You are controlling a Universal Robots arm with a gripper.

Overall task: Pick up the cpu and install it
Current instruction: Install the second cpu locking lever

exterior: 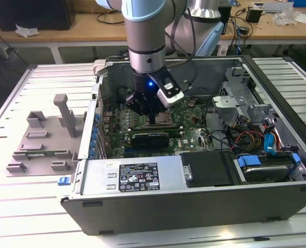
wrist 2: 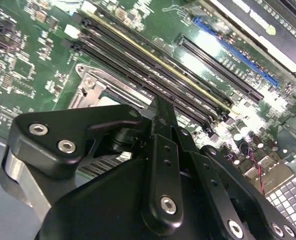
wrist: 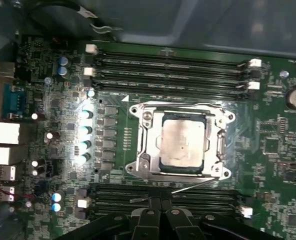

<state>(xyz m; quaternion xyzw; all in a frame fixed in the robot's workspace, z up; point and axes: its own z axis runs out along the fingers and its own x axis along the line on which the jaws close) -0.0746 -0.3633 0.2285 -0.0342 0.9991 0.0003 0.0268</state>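
The cpu (wrist: 182, 144) is seen seated in the socket (wrist: 180, 145); the closed, empty gripper (wrist: 160, 212) is best kept level just beside it.

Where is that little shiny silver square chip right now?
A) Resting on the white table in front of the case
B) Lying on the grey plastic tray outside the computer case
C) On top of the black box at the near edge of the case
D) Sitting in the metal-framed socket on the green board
D. In the first wrist view the cpu lies flat inside the metal-framed socket on the green board, with the gripper beside it.
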